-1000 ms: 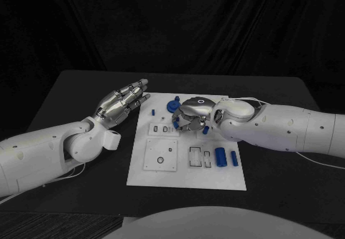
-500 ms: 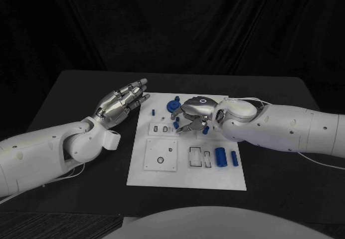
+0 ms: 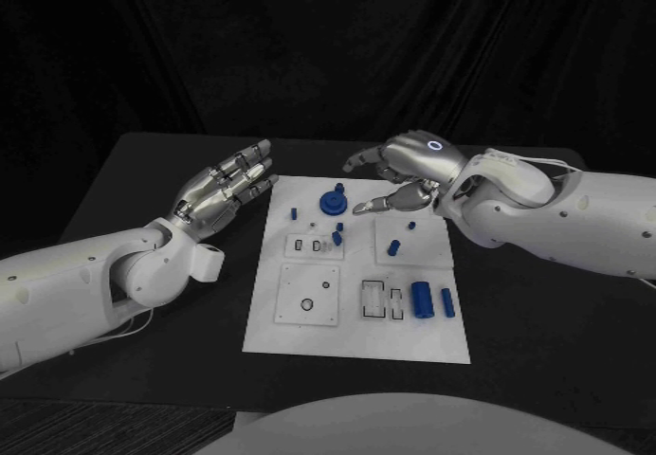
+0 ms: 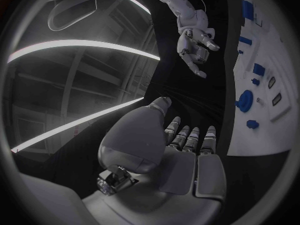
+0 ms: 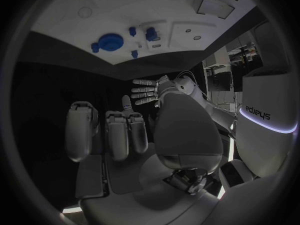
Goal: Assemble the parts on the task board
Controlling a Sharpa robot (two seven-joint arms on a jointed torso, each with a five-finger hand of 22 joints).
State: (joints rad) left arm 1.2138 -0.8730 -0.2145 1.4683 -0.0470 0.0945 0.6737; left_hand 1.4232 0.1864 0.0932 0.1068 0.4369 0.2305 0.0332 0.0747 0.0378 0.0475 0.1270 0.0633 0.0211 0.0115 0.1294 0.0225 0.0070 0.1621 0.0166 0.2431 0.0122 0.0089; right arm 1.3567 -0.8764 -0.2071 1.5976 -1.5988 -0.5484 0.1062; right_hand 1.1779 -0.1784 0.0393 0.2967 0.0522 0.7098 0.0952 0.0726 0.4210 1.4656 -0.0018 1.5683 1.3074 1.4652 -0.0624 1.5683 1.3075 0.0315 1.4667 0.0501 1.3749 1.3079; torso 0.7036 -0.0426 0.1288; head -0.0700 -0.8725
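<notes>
The black counter (image 3: 164, 171) carries the white task board (image 3: 358, 332) at its middle, and the biggest change is that the right hand (image 3: 408, 169), which a moment ago was bent low over the board's middle, has lifted clear to hover past the far edge, fingers loosely apart and holding nothing, so I'd judge it has finished setting a piece and is free for the next. The left hand (image 3: 226, 190) waits open beside the board. The blue parts are still scattered: a round gear (image 3: 331, 201), two cylinders (image 3: 432, 299), small pegs (image 3: 393, 246).
</notes>
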